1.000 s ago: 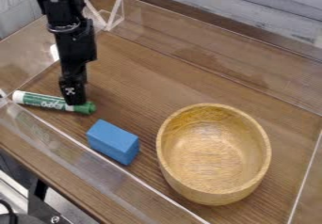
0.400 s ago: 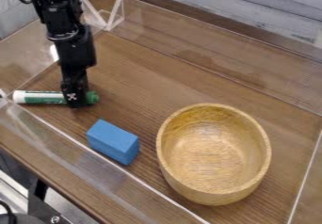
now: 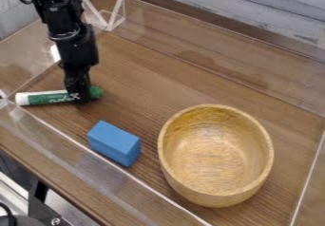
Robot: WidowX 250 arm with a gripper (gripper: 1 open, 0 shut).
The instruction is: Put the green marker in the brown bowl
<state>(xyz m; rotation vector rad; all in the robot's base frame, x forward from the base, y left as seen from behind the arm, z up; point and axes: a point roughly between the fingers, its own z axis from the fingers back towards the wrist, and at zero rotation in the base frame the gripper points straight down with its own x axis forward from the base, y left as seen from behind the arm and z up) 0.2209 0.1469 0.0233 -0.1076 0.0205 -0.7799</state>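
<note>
The green marker [image 3: 45, 98] lies flat on the wooden table at the left, white barrel to the left and dark green cap to the right. My gripper [image 3: 80, 90] comes straight down onto its cap end, with the black fingers shut on the marker, which still rests on the table. The brown bowl [image 3: 165, 140], round, with a thick rim and nothing in it, stands at the front right, well away from the gripper.
A blue rectangular block [image 3: 114, 141] lies between the marker and the bowl, near the front edge. Low clear walls [image 3: 76, 163] ring the table. A clear plastic piece [image 3: 114, 16] stands at the back left behind the arm.
The gripper has closed on the marker's cap end. The marker has shifted a little, its cap end now pointing further right past the fingers.
</note>
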